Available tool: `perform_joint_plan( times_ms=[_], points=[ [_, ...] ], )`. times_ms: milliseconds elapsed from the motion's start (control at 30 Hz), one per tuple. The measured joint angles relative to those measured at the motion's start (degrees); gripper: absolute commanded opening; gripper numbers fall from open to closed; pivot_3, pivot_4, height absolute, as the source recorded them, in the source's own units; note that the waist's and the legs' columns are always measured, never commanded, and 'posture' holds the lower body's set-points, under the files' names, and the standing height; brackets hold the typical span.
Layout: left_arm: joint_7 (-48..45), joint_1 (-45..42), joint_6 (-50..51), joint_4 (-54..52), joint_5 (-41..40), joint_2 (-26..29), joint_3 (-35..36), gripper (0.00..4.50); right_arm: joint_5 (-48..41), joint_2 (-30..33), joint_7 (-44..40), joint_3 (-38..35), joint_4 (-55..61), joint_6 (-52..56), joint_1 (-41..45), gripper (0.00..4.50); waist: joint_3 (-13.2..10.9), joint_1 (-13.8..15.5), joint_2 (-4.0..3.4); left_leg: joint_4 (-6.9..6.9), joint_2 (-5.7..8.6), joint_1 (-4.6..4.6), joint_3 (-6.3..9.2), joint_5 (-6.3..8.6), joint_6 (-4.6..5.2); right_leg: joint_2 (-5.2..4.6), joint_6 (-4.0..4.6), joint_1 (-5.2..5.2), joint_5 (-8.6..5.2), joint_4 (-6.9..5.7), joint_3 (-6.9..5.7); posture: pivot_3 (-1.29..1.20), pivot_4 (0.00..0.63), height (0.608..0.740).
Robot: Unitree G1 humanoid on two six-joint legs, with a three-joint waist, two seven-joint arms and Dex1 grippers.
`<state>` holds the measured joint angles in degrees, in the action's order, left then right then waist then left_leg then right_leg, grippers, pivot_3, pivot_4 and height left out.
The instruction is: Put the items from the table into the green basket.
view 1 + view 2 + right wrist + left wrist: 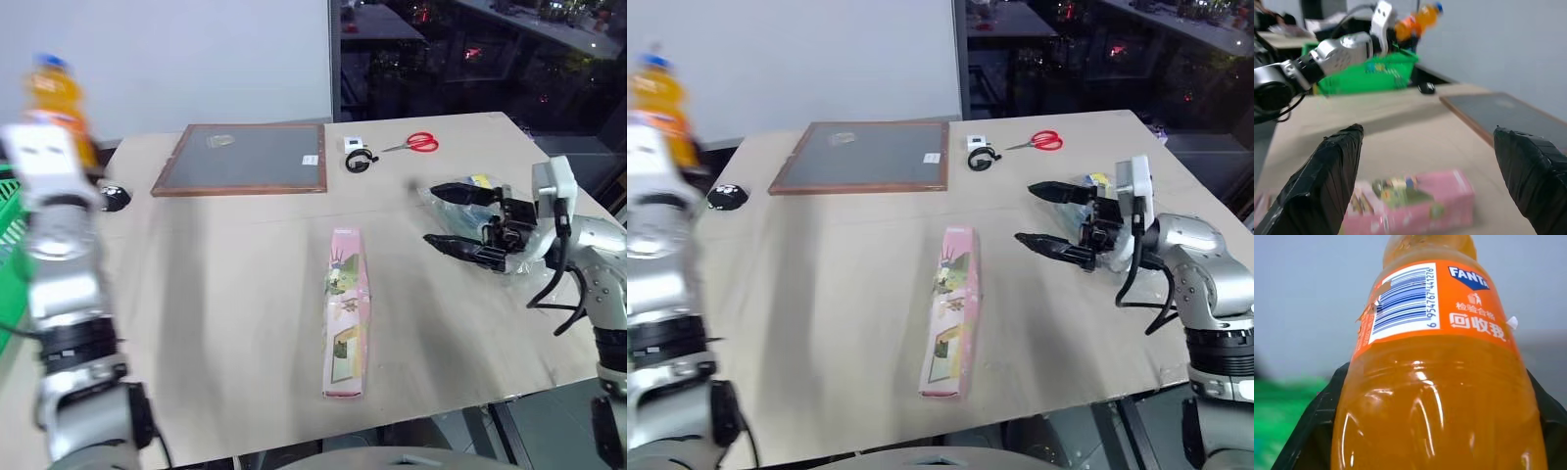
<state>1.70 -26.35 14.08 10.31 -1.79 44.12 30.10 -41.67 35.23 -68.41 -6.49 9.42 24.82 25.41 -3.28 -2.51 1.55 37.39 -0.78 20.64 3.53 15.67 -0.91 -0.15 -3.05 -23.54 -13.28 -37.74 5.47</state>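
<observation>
Left tool (1415,431) pinching Fanta bottle (54,98) aloft beside green basket (10,235). Right tool (453,217) spread at clear bag (519,220). Release off basket, you risk bottle hitting counter (216,323).

You have the orange-drink bottle (1435,382), blue cap up and barcode label showing, lifted clear of the table (225,294) at its left end, above the green basket (1369,73) that stands past that same end. The long flat pink box (346,313) lies face up near the middle of the table, its long side running from the near edge toward the far one. The clear plastic bag of colourful goods (480,201) lies on the table toward its right edge.
</observation>
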Motion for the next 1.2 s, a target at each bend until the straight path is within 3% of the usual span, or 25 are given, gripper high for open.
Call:
perform_joint_plan(
  times_ms=[67, 167, 333, 467, 533, 567, 800, 967, 1000, 1200],
  points=[
    [0.07, 3.47, -0.93, 5.04, 0.58, 5.36, 4.07, 3.02, -0.01, -2.51, 1.53, 1.35, 0.18, 0.05, 2.52, 4.50, 0.01, 0.06, -0.10, -0.08, 0.01, 0.01, 0.02, 0.00, 0.00, -0.01, 0.01, -0.09, -0.01, -0.04, -0.03, 0.05, 0.000, 0.740],
    [-0.36, 7.79, -2.45, 15.52, 0.51, 9.08, 8.48, 3.02, 0.21, -4.00, 2.46, 2.41, 0.21, 0.04, 3.91, 4.50, 0.01, 0.59, -0.03, -0.07, 0.02, 0.12, 0.19, 0.00, 0.00, -0.02, 0.01, -0.11, -0.01, -0.04, -0.25, 0.05, 0.000, 0.740],
    [-3.65, 11.67, -8.59, 35.70, -0.62, 16.13, 12.18, 3.02, 0.76, -5.67, 2.37, 4.49, -0.41, -0.20, 5.53, 4.50, 0.30, 1.58, 0.61, -0.01, 0.00, 0.21, 0.46, -0.02, -0.04, -0.06, 0.03, -0.05, -0.01, -0.02, -0.62, 0.08, 0.000, 0.740],
    [-4.73, 11.85, -12.30, 42.36, -1.06, 17.64, 12.21, 3.02, 0.93, -6.30, 2.22, 4.85, -0.77, -0.51, 6.39, 4.50, 0.41, 2.76, 0.78, 0.01, 0.14, 0.18, 0.73, -0.15, -0.26, -0.27, 0.03, 0.13, -0.02, 0.07, -0.91, 0.08, 0.000, 0.740],
    [-6.13, 11.22, -14.40, 44.21, -1.82, 17.84, 11.74, 4.06, 1.03, -6.34, 1.86, 5.43, -1.03, -0.53, 6.38, 4.50, 0.42, 3.49, 0.78, 0.01, 0.16, 0.18, 0.78, -0.21, -0.36, -0.29, 0.03, 0.14, -0.02, 0.04, -0.99, 0.08, 0.000, 0.740],
    [-6.63, 11.03, -14.98, 44.40, -1.85, 17.95, 11.32, 4.36, 1.06, -6.39, 1.77, 5.62, -1.05, -0.53, 6.38, 4.50, 0.42, 3.61, 0.78, 0.01, 0.16, 0.18, 0.81, -0.24, -0.40, -0.31, 0.03, 0.15, -0.02, 0.03, -1.05, 0.08, 0.000, 0.740],
    [-10.40, 6.89, -17.63, 44.45, -5.28, 18.12, 9.85, 4.45, 1.12, -6.25, 1.35, 5.70, -1.25, -0.76, 6.37, 4.50, 0.44, 3.39, 0.69, 0.00, 0.16, 0.12, 0.89, -0.32, -0.51, -0.28, 0.04, 0.17, -0.02, -0.13, -1.12, 0.07, 0.000, 0.740],
    [-16.06, 3.77, -17.33, 33.46, -13.79, 12.40, 10.59, 4.45, 1.25, -4.67, 1.28, 5.41, -1.54, -1.05, 6.28, 4.50, 0.49, 3.44, 0.71, 0.01, 0.16, 0.15, 0.93, -0.32, -0.52, -0.31, 0.06, 0.17, -0.01, -0.13, -1.17, 0.05, 0.000, 0.740],
    [-18.98, 3.72, -13.28, 25.88, -17.91, 9.44, 9.82, 4.45, 1.36, -3.92, 1.22, 5.34, -1.56, -1.19, 6.12, 4.50, 0.52, 3.52, 0.74, 0.03, 0.22, 0.16, 0.94, -0.32, -0.52, -0.41, 0.06, 0.22, -0.01, -0.14, -1.18, 0.05, 0.000, 0.740],
    [-26.27, 9.35, 8.37, -7.45, -30.54, -4.02, -6.88, 4.45, 2.52, -1.35, 1.29, 3.47, -1.99, -1.76, 2.58, 4.50, 0.68, 3.04, 0.51, 0.09, 0.52, 0.10, 0.86, -0.32, -0.47, -0.70, 0.02, 0.39, 0.00, -0.06, -1.09, 0.01, 0.000, 0.740]
  ],
)
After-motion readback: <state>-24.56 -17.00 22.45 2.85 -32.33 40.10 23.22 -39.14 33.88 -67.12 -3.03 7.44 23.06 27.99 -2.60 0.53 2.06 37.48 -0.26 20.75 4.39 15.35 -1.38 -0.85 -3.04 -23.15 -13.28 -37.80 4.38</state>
